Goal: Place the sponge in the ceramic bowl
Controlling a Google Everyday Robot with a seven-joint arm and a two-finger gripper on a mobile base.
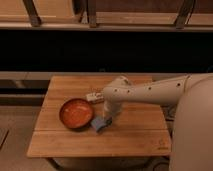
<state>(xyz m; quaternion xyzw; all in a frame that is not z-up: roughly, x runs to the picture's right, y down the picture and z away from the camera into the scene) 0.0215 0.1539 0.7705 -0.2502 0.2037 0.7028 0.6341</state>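
Observation:
The ceramic bowl (76, 113), orange-red inside with a dark rim, sits on the left half of the wooden table (130, 135). The blue sponge (99, 124) is held in my gripper above the table just right of the bowl's rim, close to it. My gripper (106, 118) points down onto the sponge's right upper part, at the end of the white arm (150, 92) that reaches in from the right. The gripper's tip is hidden behind the wrist.
A small white object (94, 96) lies on the table behind the bowl, beside the arm. The robot's white body (192, 135) fills the right edge. A dark shelf and railing run behind the table.

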